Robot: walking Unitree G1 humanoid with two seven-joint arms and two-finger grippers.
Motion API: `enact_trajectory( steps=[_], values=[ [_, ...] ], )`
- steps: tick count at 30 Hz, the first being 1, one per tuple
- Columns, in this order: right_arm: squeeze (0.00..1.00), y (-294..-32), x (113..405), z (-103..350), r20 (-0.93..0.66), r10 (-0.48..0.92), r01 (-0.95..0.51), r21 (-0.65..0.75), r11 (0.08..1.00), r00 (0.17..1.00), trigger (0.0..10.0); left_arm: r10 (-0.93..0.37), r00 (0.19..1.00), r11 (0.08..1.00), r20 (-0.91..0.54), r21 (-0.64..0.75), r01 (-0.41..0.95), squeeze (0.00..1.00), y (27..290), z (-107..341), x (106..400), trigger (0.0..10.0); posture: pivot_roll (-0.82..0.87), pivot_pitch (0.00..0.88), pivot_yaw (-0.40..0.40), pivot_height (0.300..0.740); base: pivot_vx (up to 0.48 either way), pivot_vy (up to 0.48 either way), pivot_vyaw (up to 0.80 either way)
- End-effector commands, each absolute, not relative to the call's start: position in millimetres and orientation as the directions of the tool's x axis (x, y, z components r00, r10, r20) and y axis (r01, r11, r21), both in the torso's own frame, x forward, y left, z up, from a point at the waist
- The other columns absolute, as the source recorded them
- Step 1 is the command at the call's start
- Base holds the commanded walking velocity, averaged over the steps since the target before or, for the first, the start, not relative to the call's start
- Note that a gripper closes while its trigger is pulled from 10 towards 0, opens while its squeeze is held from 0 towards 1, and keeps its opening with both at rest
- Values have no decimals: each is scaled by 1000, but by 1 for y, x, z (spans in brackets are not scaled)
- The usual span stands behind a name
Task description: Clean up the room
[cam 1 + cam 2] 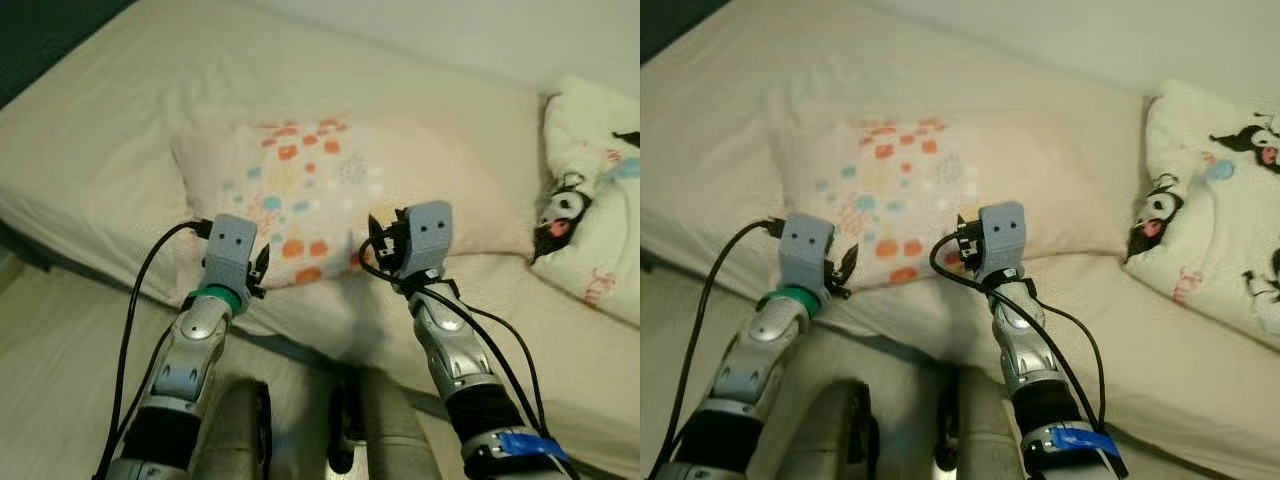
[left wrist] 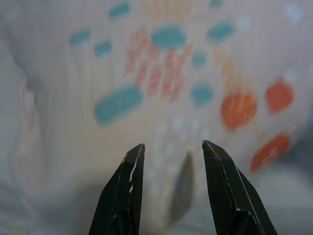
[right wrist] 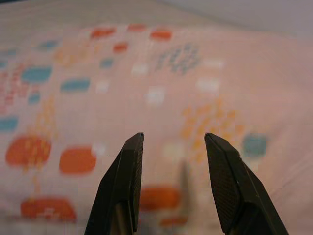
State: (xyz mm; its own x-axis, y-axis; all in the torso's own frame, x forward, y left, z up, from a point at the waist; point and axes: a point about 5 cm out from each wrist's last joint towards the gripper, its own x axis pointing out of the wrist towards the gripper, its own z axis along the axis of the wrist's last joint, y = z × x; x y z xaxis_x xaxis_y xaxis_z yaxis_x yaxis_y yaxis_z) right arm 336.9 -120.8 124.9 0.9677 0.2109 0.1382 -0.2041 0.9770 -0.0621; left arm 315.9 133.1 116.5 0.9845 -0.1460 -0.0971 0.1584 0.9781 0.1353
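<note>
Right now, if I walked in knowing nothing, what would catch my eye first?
Probably the pale pillow with orange and teal patches, lying on the cream bed in front of the robot. Both arms reach toward its near edge: the left gripper and right gripper hover open just over the fabric. To the right lies a white blanket printed with black-and-white cartoon characters.

pillow: the pale rectangular fabric pillow with orange and teal patches (image 1: 330,190) lay on the cream-sheeted bed (image 1: 120,130)
blanket: the white cartoon-print blanket (image 1: 600,210) sat right of it
</note>
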Motion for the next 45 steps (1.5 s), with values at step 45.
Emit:
enact_trajectory(
  steps=[45],
  values=[
    [0, -141, 334, 247, 524, 273, -182, -220, 958, 806, 10000, -11, 968, 996, 250, 89, -12, 0, 193, 227, 323, 10000, -20, 220, 6, 590, 0, 0, 0]
  ],
)
